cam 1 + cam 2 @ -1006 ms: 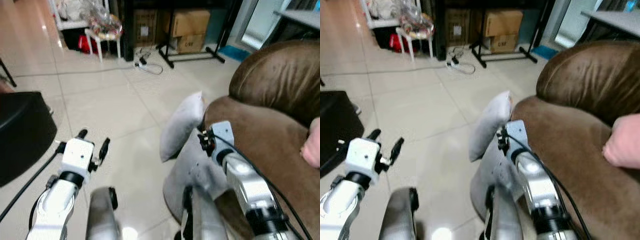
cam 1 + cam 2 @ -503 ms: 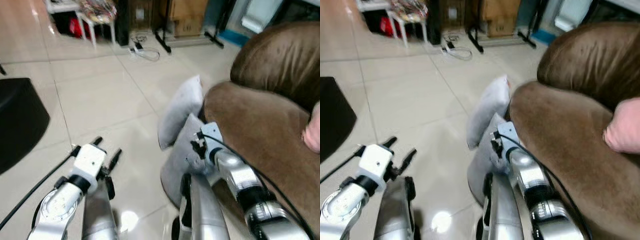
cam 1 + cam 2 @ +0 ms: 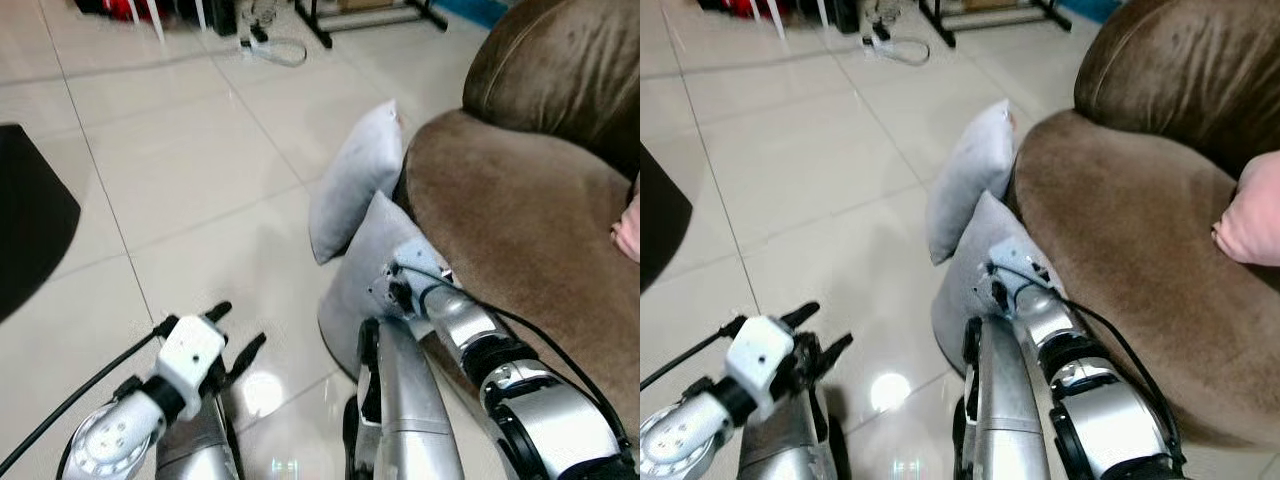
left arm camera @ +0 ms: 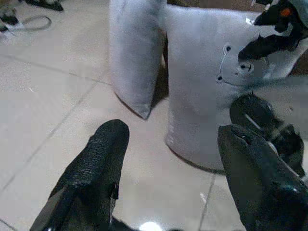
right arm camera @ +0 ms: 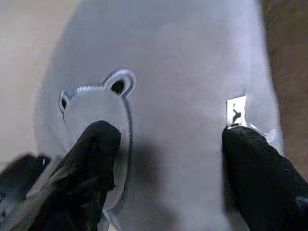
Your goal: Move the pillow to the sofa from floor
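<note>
Two grey pillows stand on the tiled floor, leaning on the brown sofa (image 3: 520, 220). The far pillow (image 3: 355, 185) is plain and upright. The near pillow (image 3: 350, 295) carries a bear print (image 5: 91, 106). My right gripper (image 5: 168, 159) is open, its two fingers spread wide against the near pillow's face close to the sofa's base. My left gripper (image 3: 237, 328) is open low over the floor, left of the pillows and apart from them. In the left wrist view both pillows sit ahead, the near pillow (image 4: 207, 86) beside the far pillow (image 4: 137, 48).
A pink cushion (image 3: 1252, 210) lies on the sofa seat at the right edge. A black rounded object (image 3: 30, 230) sits on the floor at the left. A white cable (image 3: 270, 45) and a stand's legs lie at the back. Bare tiles stretch between.
The view has tilted down and closer to the floor. My right gripper has dropped from the sofa arm's height onto the near pillow. My left gripper has sunk lower.
</note>
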{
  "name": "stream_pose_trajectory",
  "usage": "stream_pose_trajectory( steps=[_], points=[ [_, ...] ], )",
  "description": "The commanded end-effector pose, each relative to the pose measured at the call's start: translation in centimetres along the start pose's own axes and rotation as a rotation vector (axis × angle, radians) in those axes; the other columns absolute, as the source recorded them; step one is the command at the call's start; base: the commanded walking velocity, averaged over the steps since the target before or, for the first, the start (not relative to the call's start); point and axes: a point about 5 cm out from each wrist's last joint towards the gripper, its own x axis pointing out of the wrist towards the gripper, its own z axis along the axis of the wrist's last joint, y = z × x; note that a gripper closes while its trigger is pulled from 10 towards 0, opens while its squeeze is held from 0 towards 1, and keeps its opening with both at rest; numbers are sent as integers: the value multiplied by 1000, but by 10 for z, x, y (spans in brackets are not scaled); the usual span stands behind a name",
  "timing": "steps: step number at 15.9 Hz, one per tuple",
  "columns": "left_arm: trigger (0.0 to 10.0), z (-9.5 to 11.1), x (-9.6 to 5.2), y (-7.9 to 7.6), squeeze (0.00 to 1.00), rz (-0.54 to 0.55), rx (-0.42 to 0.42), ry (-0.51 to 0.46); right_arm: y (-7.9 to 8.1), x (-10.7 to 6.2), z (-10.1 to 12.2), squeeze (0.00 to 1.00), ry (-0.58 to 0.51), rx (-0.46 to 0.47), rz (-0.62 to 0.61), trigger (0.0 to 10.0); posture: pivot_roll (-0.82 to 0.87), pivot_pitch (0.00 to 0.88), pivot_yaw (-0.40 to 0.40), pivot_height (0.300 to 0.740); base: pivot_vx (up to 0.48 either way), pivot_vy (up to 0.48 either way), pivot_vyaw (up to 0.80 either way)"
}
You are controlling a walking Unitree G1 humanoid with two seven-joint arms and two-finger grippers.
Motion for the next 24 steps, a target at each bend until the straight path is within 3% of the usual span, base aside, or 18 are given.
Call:
stream_pose_trajectory(
  steps=[1,3,4,5,6,10,21,24],
  points=[
    [10000,2,-2,-5,0,-25,-7,1,0,0,-13,0,51,-26,-14,10000,-22,265,-111,490,0,0,0],
    [10000,2,-6,-8,0,-49,-21,11,4,0,-19,0,74,-40,-25,10000,-17,279,-119,490,0,0,0],
    [10000,2,-8,-10,0,-68,-28,16,6,0,-20,0,79,-28,-21,4784,-18,281,-120,490,0,0,0],
    [10000,3,-8,-11,0,-75,-30,19,6,0,-20,0,81,-23,-19,4000,-18,282,-121,490,0,0,0],
    [10000,2,-10,-15,0,-93,-37,28,9,1,-17,0,67,12,-1,0,-23,279,-123,490,0,0,0],
    [10000,2,-7,-16,0,-105,-41,35,13,1,-12,0,42,41,32,0,-26,270,-122,490,0,0,0],
    [10000,2,0,-14,0,-118,-20,40,20,1,-6,0,11,10,72,0,-19,244,-116,490,0,0,0],
    [10000,2,2,-12,0,-115,-16,40,29,1,-4,0,-2,-7,116,0,-18,226,-113,490,0,0,0]
  ],
)
